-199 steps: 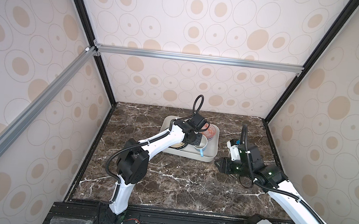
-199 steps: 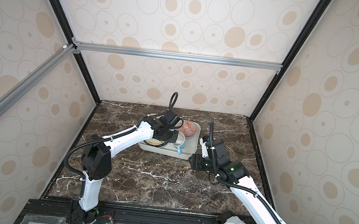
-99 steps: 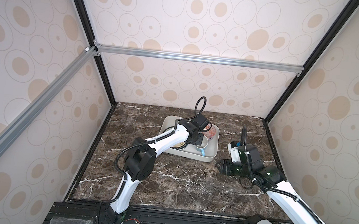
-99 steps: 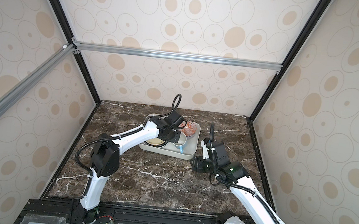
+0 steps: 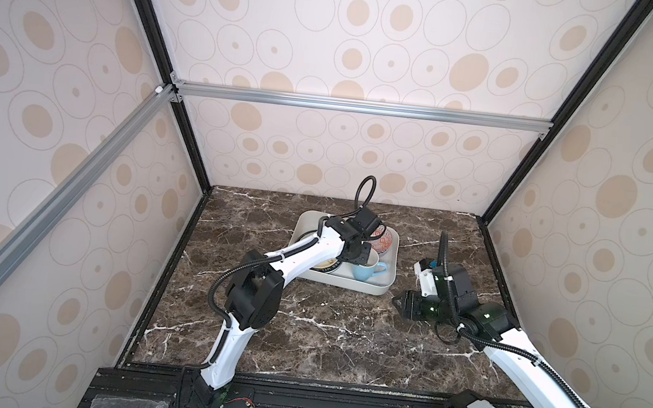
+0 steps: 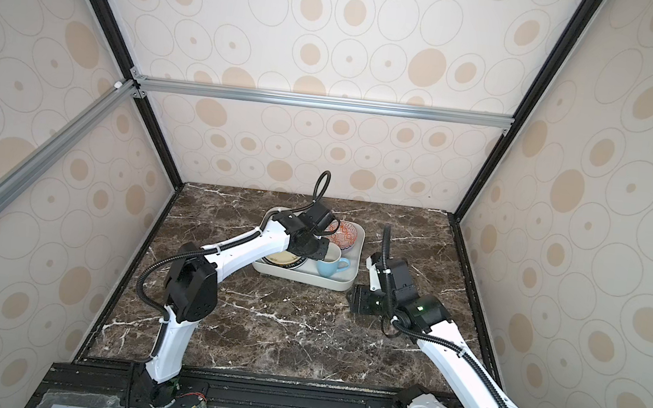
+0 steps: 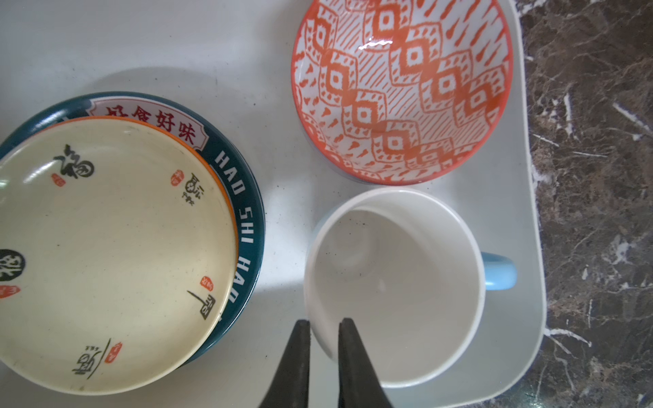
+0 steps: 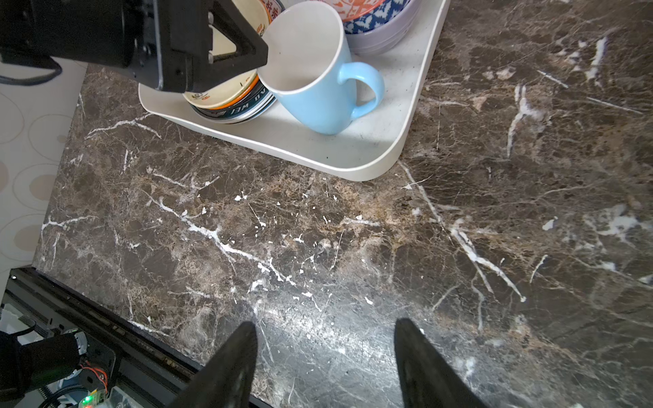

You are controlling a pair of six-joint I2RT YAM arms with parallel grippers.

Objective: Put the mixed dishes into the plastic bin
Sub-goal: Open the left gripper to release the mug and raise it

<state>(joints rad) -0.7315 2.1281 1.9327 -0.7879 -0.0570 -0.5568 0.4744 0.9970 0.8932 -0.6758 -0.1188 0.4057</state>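
Note:
The off-white plastic bin (image 5: pixel 349 286) (image 6: pixel 307 280) sits at the back middle of the table in both top views. In it are a cream plate (image 7: pixel 106 254) stacked on a dark-rimmed plate (image 7: pixel 247 197), a red-patterned bowl (image 7: pixel 403 88) nested in a lilac bowl (image 8: pixel 385 31), and a light-blue mug (image 7: pixel 395 282) (image 8: pixel 318 95). My left gripper (image 7: pixel 324 323) (image 5: pixel 360 257) reaches into the bin, one finger inside the mug's rim and one outside, nearly shut on its wall. The mug's base rests on the bin floor. My right gripper (image 8: pixel 325 328) (image 5: pixel 399 303) hovers open over bare marble, right of the bin.
Dark marble tabletop (image 5: pixel 322 338) stretches in front of the bin. Patterned enclosure walls close in the left, right and back sides. A black rail (image 5: pixel 294 398) runs along the front edge.
The left arm's elbow has shifted slightly while its gripper stayed at the mug in the bin. The right arm has hardly moved.

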